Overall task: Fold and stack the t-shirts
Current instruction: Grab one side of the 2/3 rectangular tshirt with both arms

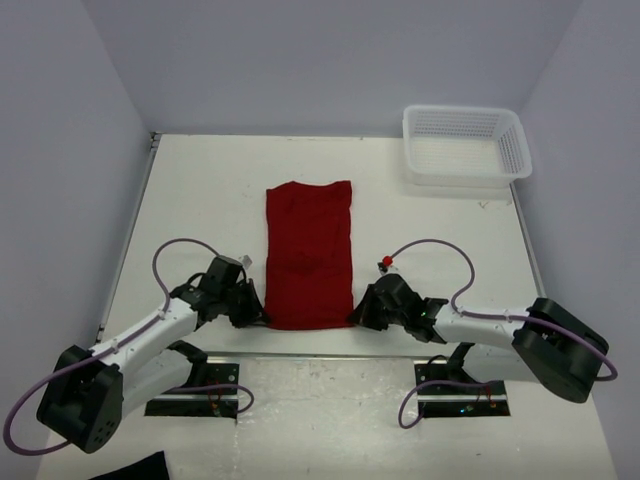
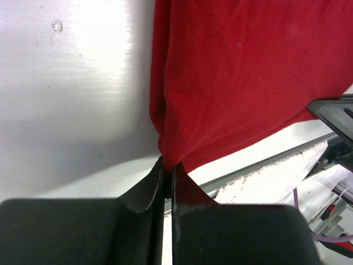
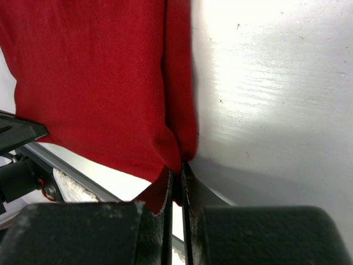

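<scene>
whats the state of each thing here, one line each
t-shirt, folded into a long strip, lying on the table, near corners pinched
left tool, shut on the t-shirt's near left corner
right tool, shut on the t-shirt's near right corner
basket, upright, nothing seen inside

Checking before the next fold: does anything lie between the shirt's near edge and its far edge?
Nothing visible does. The left end effector and right end effector are shut on the near corners of the t-shirt, nothing lies on the cloth, and the white basket sits apart, off to the far right.
</scene>
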Tool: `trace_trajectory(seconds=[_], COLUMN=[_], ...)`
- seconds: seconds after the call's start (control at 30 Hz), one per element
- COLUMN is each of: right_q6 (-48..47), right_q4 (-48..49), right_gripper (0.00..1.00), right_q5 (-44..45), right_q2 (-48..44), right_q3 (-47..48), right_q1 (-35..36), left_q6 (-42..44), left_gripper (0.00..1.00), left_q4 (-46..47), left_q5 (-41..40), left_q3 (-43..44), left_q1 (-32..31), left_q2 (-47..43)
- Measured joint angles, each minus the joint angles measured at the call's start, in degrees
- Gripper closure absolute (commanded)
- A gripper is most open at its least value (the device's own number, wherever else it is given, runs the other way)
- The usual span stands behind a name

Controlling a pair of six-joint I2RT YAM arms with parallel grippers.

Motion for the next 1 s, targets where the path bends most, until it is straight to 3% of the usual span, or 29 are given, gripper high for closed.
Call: trace_trajectory(seconds=[0.43,1.0], right_q6=[-3.58,-11.58], right_q4=[-7.63,-27.93], right_gripper=[1.00,1.00], right_q5=[4.02,9.99], right_q2=[-1.29,-12.41], right_q3=[3.37,16.57], right_q1=[3.98,5.46], left_q6=[0.07,0.37], left_gripper=[1.00,1.00], left_q4=[-3.61,-5.31], left_q5=[1.66,2.78], left_q3=[0.31,2.01], left_q1=[-0.02,0.00], left_q2=[-6.95,-12.20])
